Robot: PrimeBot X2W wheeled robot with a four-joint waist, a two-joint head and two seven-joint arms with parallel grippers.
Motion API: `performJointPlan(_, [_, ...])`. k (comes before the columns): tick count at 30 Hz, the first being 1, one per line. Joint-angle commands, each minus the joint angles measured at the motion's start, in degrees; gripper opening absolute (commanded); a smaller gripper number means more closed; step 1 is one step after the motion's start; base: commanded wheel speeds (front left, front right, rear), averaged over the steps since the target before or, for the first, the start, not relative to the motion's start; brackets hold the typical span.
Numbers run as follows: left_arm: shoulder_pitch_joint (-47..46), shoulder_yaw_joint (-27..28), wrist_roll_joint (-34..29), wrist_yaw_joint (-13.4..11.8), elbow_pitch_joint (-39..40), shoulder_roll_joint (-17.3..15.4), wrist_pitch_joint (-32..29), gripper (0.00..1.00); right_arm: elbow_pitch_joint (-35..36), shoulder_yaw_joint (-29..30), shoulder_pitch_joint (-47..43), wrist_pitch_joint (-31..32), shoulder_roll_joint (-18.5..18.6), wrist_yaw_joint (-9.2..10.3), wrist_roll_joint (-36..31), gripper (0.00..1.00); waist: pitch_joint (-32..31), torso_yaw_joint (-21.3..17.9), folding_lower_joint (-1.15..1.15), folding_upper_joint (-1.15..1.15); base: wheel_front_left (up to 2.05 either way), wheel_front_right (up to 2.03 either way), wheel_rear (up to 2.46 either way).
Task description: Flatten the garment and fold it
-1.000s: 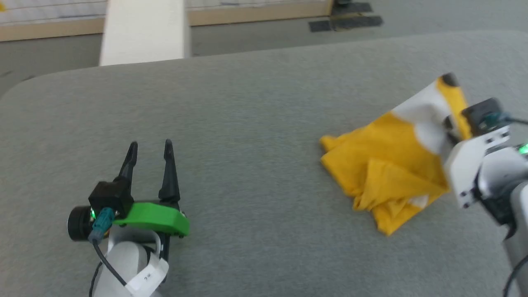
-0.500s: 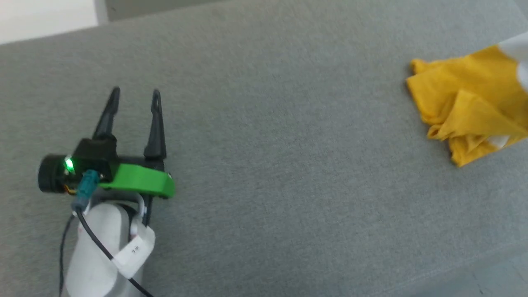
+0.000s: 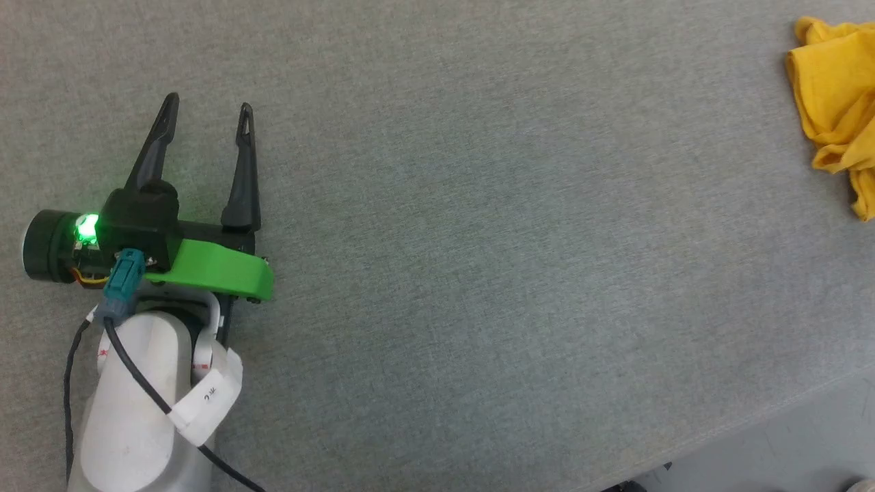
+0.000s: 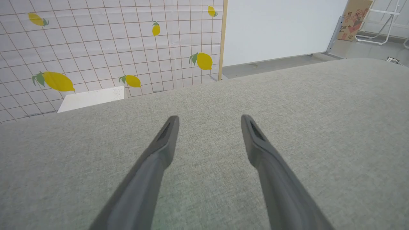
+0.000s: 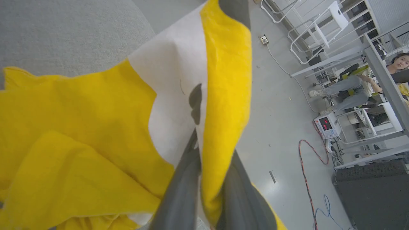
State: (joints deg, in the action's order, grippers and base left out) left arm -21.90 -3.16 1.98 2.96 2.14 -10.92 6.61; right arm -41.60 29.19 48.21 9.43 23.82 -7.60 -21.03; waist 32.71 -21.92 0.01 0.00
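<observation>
The garment is a crumpled bright yellow heap at the far right edge of the head view, lying on the grey cloth-covered table. In the right wrist view a fold of the garment, yellow with a white patch and a dark mark, hangs lifted between the two dark fingers. My right gripper is shut on that fold. My left gripper rests low over bare table at the left, far from the garment. It stands open with nothing between its fingers.
The table's near edge runs across the lower right, with pale floor beyond it. A lemon-print tiled wall and a white panel stand past the far edge. Beyond the right side are cables, metal racks and a seated person.
The head camera has tipped down, the right gripper has drawn the garment to the picture's right edge and the right arm has left it. The left gripper stays open but has moved lower.
</observation>
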Motion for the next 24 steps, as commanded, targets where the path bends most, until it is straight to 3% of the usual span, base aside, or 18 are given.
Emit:
performJointPlan(1, [-0.8,0.0,-0.2,-0.1,0.4,-0.5,-0.2,1.00,-0.7,1.0,1.4,-0.9,-0.5,0.11,-1.1,0.00,1.1,0.8,-0.01,0.00,0.00,0.00,0.00])
performJointPlan(2, [-0.7,0.1,-0.1,-0.1,0.5,-0.6,-0.3,1.00,-1.2,1.8,1.8,-1.3,-0.7,0.11,-1.7,0.01,1.1,0.9,-0.01,0.00,0.00,0.00,0.00])
performJointPlan(3, [-0.5,0.1,-0.1,-0.2,0.6,-0.6,-0.3,1.00,-1.9,2.3,2.0,-1.5,-0.9,0.11,-2.6,0.34,0.9,1.1,-0.01,0.00,0.00,0.00,0.00])
performJointPlan(4, [-0.4,0.1,0.0,-0.3,0.5,-0.6,-0.2,1.00,-2.4,2.7,2.2,-1.8,-1.0,0.11,-3.1,1.00,0.7,1.2,-0.01,0.00,0.00,0.00,0.00])
performJointPlan(9, [0.3,-0.2,1.0,-0.6,-1.1,0.3,1.3,1.00,-3.8,3.4,2.6,-6.9,-0.6,0.11,-5.2,1.00,-2.2,2.4,-0.01,0.00,0.00,0.00,0.00])
performJointPlan(14, [1.5,-0.5,2.7,-1.1,-4.5,2.2,3.8,1.00,-6.2,1.4,2.6,-12.6,0.3,0.11,-2.9,1.00,-7.2,4.1,-0.01,0.00,0.00,0.00,0.00])
performJointPlan(20, [4.5,-0.4,6.2,-1.1,-10.1,4.7,6.5,1.00,-8.0,-5.5,0.1,-18.6,-0.2,0.11,5.1,1.00,-15.8,7.3,-0.01,0.00,0.00,0.00,0.00])
performJointPlan(24, [6.7,-0.6,8.2,-0.8,-12.7,5.7,7.5,1.00,-5.6,-10.5,-4.1,-21.0,-1.3,0.11,13.0,1.00,-21.0,9.9,-0.01,0.00,0.00,0.00,0.00])
